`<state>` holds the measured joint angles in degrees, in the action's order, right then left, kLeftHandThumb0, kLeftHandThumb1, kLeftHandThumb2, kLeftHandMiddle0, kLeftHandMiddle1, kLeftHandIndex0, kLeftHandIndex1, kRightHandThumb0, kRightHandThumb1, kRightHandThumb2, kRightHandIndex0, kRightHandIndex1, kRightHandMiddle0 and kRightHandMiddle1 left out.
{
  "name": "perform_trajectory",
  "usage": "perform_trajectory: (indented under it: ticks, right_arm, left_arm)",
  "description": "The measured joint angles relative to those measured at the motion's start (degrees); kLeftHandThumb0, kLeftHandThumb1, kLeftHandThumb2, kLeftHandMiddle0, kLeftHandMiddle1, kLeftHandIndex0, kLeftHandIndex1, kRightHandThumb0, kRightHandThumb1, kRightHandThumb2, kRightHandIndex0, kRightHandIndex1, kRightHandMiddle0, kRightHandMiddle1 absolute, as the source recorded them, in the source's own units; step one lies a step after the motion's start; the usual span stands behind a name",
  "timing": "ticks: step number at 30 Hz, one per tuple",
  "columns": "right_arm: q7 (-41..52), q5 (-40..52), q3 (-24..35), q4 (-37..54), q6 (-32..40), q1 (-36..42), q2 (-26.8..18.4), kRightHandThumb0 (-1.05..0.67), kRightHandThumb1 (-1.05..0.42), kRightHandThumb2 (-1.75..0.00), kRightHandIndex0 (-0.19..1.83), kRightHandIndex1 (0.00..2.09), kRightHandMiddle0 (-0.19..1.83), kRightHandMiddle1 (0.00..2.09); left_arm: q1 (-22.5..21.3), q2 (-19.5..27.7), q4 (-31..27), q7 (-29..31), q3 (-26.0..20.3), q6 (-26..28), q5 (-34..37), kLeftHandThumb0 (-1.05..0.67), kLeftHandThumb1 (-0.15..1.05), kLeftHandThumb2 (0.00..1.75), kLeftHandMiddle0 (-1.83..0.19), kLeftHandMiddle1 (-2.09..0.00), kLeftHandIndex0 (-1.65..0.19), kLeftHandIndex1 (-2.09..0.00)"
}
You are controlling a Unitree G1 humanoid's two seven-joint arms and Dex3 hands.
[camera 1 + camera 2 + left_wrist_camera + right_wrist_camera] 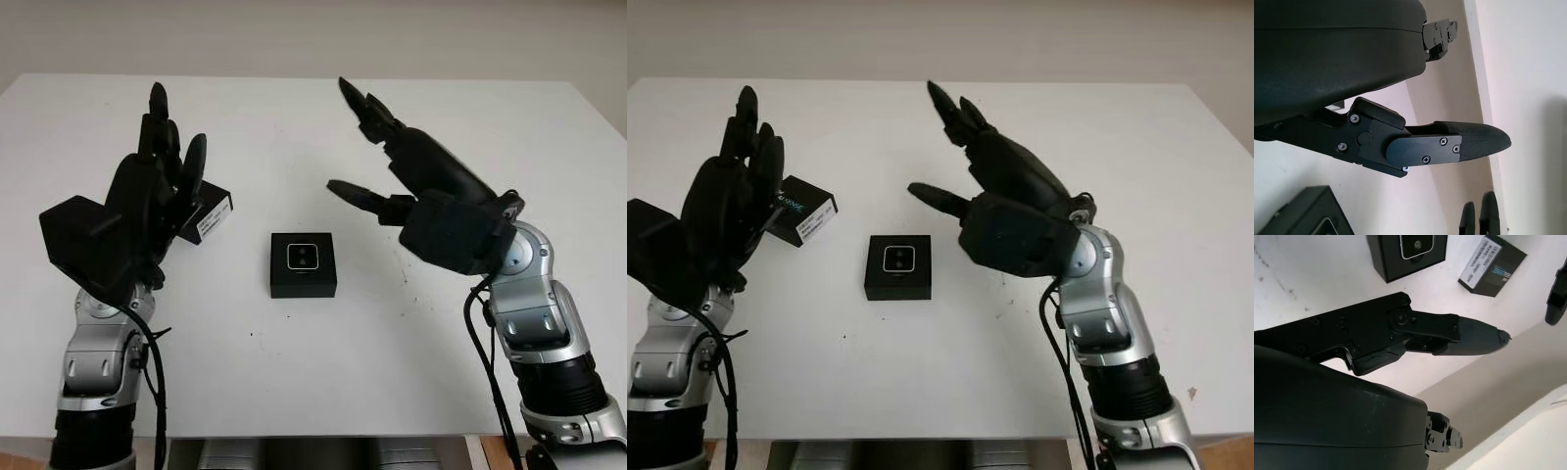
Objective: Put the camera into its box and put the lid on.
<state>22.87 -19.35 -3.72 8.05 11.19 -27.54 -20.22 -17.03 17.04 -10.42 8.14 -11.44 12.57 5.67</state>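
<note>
Since the camera (305, 257) already sits face-up in the black box (303, 264) at the middle of the white table (392, 372), the packing half of the job looks done and the step in hand is the lid. The box is uncovered, its small lens and screen pane showing in the recess, and nothing touches it.

The lid (805, 215), a flat black piece with a white label on its side, lies on the table to the left of the box and a little farther back, near it but apart. The left hand (162, 186) is raised just in front of the lid, between it and the head camera, so part of the lid is hidden. The hand's fingers point up, released, and hold nothing. The palm does not touch the lid.

The right hand (392, 162) hovers to the right of the box and above the table, fingers extended and uncurled, also holding nothing.

My reading is that the next move calls for the left hand to close on the lid, lift it, carry it over the box and lower it squarely, perhaps with the right hand steadying the box.
</note>
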Motion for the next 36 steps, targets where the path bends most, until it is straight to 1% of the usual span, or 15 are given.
perform_trajectory:
  ticks: [6, 10, 13, 15, 17, 21, 24, 25, 26, 27, 28, 30, 32, 34, 36]
  right_arm:
    - [-0.7, 5.2, 2.1, -0.9, 0.1, 1.1, -0.1, -0.83, -1.05, -0.67, -0.14, 0.06, -0.13, 0.06]
    - [-0.9, 6.3, 2.4, -1.2, 0.3, 1.7, -1.0, -0.82, -1.05, -0.67, -0.12, 0.07, -0.11, 0.06]
    - [-1.4, 6.3, 2.4, -1.2, 0.4, 2.2, -1.7, -0.82, -1.05, -0.67, -0.13, 0.06, -0.11, 0.06]
    - [-1.8, 6.3, 2.3, -1.3, 0.4, 2.3, -2.0, -0.81, -1.05, -0.67, -0.14, 0.06, -0.12, 0.06]
    - [-2.3, 6.2, 2.2, -1.5, 0.4, 2.3, -2.1, -0.81, -1.05, -0.68, -0.14, 0.05, -0.13, 0.05]
    - [-2.9, 5.9, 2.1, -1.6, 1.2, 2.3, -2.3, -0.81, -1.05, -0.67, -0.15, 0.05, -0.14, 0.05]
    - [-3.2, 5.9, 2.0, -1.6, 1.5, 2.3, -2.3, -0.81, -1.05, -0.66, -0.15, 0.05, -0.14, 0.05]
    - [-3.3, 5.8, 1.9, -1.5, 1.5, 2.3, -2.3, -0.81, -1.05, -0.66, -0.15, 0.05, -0.14, 0.05]
    - [-3.4, 5.8, 1.9, -1.5, 1.5, 2.3, -2.3, -0.81, -1.05, -0.66, -0.15, 0.05, -0.14, 0.05]
    - [-3.5, 5.8, 1.9, -1.5, 1.5, 2.3, -2.3, -0.81, -1.05, -0.66, -0.15, 0.05, -0.14, 0.05]
    - [-3.7, 5.8, 1.9, -1.5, 1.5, 2.3, -2.3, -0.81, -1.05, -0.65, -0.15, 0.05, -0.14, 0.05]
    - [-4.2, 5.8, 1.9, -1.5, 1.5, 2.3, -2.3, -0.81, -1.05, -0.65, -0.14, 0.06, -0.13, 0.05]
    - [-4.6, 5.8, 1.9, -1.5, 1.5, 2.3, -2.3, -0.82, -1.05, -0.65, -0.14, 0.06, -0.13, 0.06]
    - [-5.3, 5.7, 1.9, -1.5, 1.5, 2.3, -2.3, -0.81, -1.05, -0.64, -0.14, 0.06, -0.12, 0.06]
    - [-6.0, 5.7, 1.9, -1.5, 1.2, 2.3, -2.3, -0.79, -1.05, -0.64, -0.14, 0.05, -0.12, 0.06]
  left_arm:
    - [-0.2, 10.4, 0.5, 6.5, -2.2, 1.3, -1.3, -0.91, 1.05, 0.40, 0.19, 0.00, 0.18, -0.01]
    - [-2.1, 17.2, 4.7, 11.2, -2.9, 1.0, -2.1, -0.87, 1.05, 0.34, 0.19, -0.02, 0.18, -0.03]
    - [-3.8, 21.6, 7.9, 12.5, -1.7, -0.4, -6.3, -0.89, 1.05, 0.35, 0.16, -0.05, 0.17, -0.04]
    - [-6.2, 23.7, 9.2, 12.1, 0.5, 0.6, -10.6, -0.89, 1.05, 0.35, 0.16, -0.05, 0.16, -0.05]
    - [-9.1, 24.0, 9.4, 11.5, 2.9, 3.6, -14.0, -0.90, 1.05, 0.33, 0.15, -0.05, 0.18, -0.02]
    - [-12.7, 23.0, 10.5, 9.7, 8.1, 6.6, -19.3, -0.98, 1.05, 0.32, -0.03, -0.13, 0.19, 0.00]
    - [-14.9, 20.7, 11.1, 9.1, 11.2, 9.6, -21.8, -1.03, 1.05, 0.31, 0.00, -0.11, 0.19, 0.00]
    - [-15.6, 19.6, 11.3, 8.8, 12.1, 11.1, -22.6, -1.04, 1.05, 0.31, 0.11, -0.05, 0.19, 0.00]
    - [-16.1, 18.5, 11.4, 8.5, 12.9, 12.7, -23.4, -1.04, 1.05, 0.31, 0.07, -0.07, 0.19, 0.00]
    - [-16.6, 17.6, 11.4, 8.2, 13.7, 14.4, -24.2, -1.04, 1.05, 0.31, 0.13, -0.63, 0.19, 0.00]
    - [-16.9, 16.9, 11.4, 8.1, 14.5, 15.7, -25.2, -1.05, 1.05, 0.33, 0.16, -1.34, 0.19, 0.00]
    - [-17.4, 16.3, 11.4, 8.0, 16.8, 17.8, -27.6, -1.05, 1.05, 0.38, 0.19, -0.69, 0.19, 0.00]
    - [-18.0, 15.8, 11.6, 8.0, 18.1, 19.8, -29.1, -1.05, 1.05, 0.37, 0.19, -0.21, 0.19, 0.00]
    - [-18.9, 15.5, 12.3, 8.5, 19.1, 21.7, -29.9, -1.05, 1.05, 0.38, 0.19, -0.05, 0.19, 0.00]
    - [-19.9, 15.4, 13.3, 9.3, 20.1, 23.6, -30.8, -1.05, 1.05, 0.38, 0.19, -0.01, 0.19, 0.00]
